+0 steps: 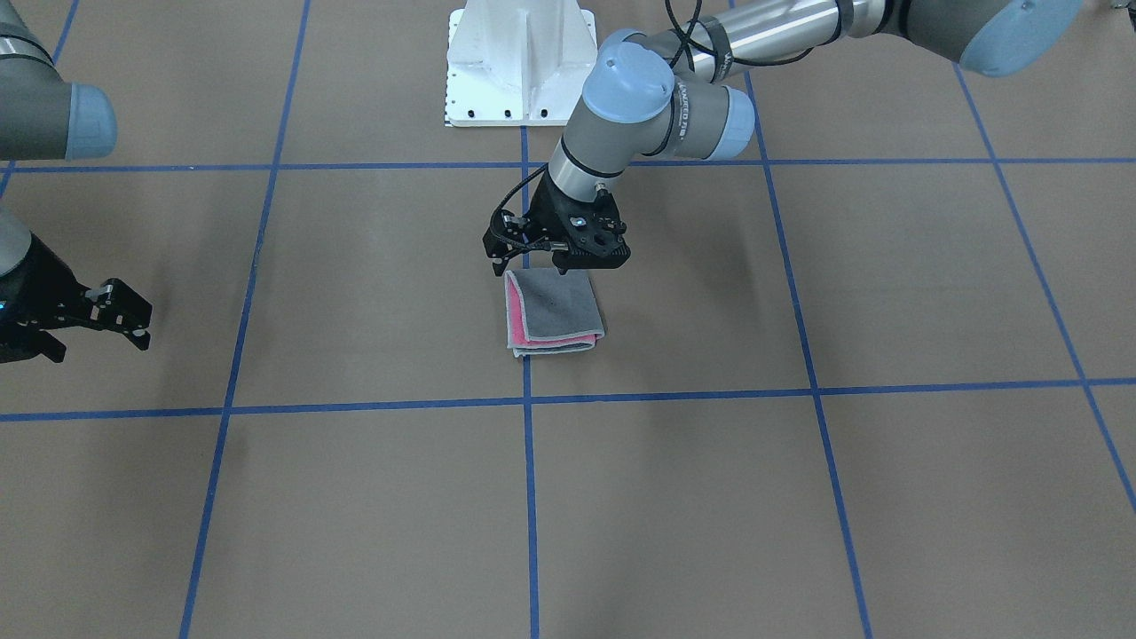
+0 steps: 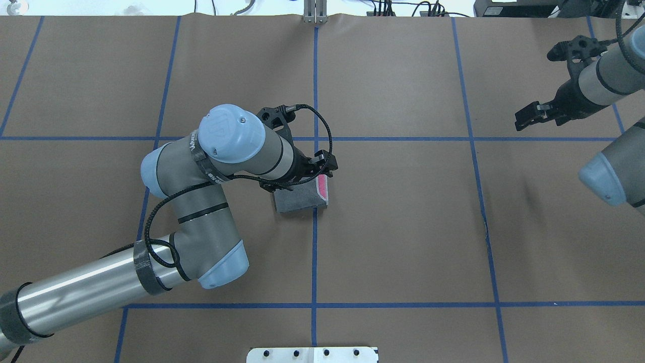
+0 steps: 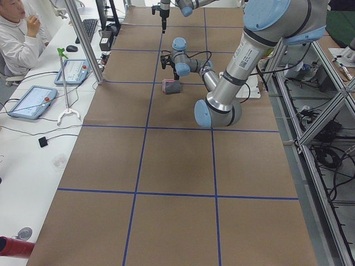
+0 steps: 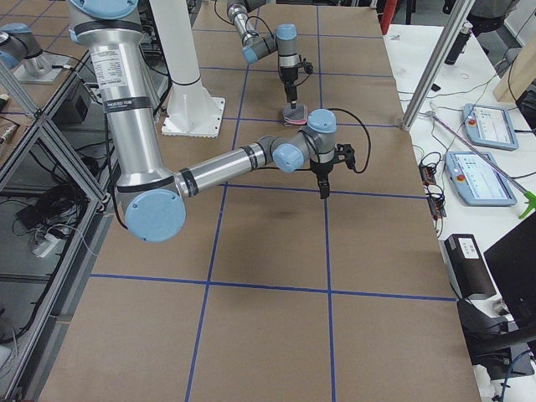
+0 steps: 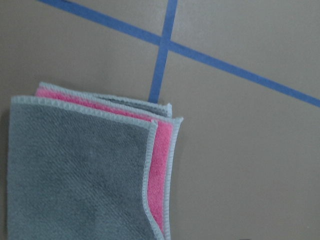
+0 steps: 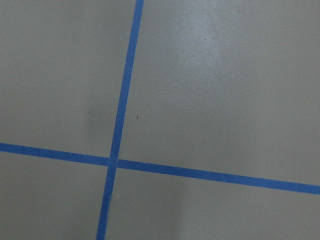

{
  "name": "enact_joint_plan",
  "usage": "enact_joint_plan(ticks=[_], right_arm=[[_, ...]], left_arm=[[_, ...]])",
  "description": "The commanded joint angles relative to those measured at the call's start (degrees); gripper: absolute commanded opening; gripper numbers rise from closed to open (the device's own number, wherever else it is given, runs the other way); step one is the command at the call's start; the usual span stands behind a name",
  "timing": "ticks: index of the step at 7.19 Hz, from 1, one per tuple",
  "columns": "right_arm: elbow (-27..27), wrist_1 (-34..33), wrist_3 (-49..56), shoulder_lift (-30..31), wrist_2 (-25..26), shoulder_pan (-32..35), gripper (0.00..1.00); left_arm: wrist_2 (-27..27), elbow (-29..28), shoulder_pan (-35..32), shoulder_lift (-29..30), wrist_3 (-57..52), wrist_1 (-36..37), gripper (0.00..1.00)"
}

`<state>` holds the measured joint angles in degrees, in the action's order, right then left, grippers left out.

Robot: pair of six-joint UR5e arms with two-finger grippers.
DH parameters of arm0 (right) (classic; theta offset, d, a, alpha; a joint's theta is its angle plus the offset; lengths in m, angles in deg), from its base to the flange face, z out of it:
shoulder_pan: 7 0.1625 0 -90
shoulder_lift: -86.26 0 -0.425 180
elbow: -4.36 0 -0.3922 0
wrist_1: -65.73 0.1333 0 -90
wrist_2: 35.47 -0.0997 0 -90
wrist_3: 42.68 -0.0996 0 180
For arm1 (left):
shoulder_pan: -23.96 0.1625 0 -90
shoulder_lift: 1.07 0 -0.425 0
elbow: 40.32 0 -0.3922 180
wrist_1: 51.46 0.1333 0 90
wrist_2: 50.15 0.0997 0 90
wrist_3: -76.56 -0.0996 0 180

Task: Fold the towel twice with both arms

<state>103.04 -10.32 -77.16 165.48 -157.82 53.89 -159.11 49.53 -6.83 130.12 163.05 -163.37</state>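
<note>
The towel (image 1: pixel 559 306) lies flat near the table's middle, folded into a small square with the dark grey face up and pink layers showing at two edges. It also shows in the overhead view (image 2: pixel 297 199) and the left wrist view (image 5: pixel 75 170). My left gripper (image 1: pixel 530 264) hovers open just over the towel's edge nearest the robot base and holds nothing. My right gripper (image 1: pixel 133 315) is far off to the side over bare table, looks open and is empty. It also shows in the overhead view (image 2: pixel 529 117).
The white pedestal base (image 1: pixel 519 62) stands at the robot's edge of the brown paper table, which has a blue tape grid (image 1: pixel 527 461). An operator (image 3: pixel 19 39) and tablets (image 3: pixel 32 101) sit on a side bench beyond the table's far long edge.
</note>
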Motion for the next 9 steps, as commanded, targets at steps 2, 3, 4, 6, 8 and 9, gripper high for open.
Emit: enact_joint_plan(ticks=[2, 3, 4, 6, 8, 9], right_arm=[[-2.5, -0.6, 18.2, 5.8, -3.8, 10.4, 1.00], [-2.7, -4.2, 27.0, 7.3, -4.3, 14.5, 1.00], [-2.7, -9.2, 36.7, 8.3, -4.4, 19.0, 1.00], [-2.7, -15.0, 49.1, 11.6, -4.5, 27.1, 1.00], [-2.5, -20.5, 53.0, 14.1, -5.6, 32.3, 1.00], [-2.4, -21.7, 52.2, 14.3, -5.5, 33.1, 1.00]], left_arm=[[-1.8, 18.5, -5.4, -9.9, -24.0, 25.0, 1.00], [-1.9, 23.1, -8.4, -14.9, -31.7, 28.0, 1.00], [-3.3, 25.7, -12.1, -20.4, -38.3, 28.1, 1.00], [-11.0, 26.3, -23.8, -28.9, -56.8, 28.0, 1.00], [-17.3, 25.1, -36.6, -36.9, -75.5, 28.2, 1.00], [-20.7, 23.0, -42.5, -40.5, -83.2, 28.1, 1.00]])
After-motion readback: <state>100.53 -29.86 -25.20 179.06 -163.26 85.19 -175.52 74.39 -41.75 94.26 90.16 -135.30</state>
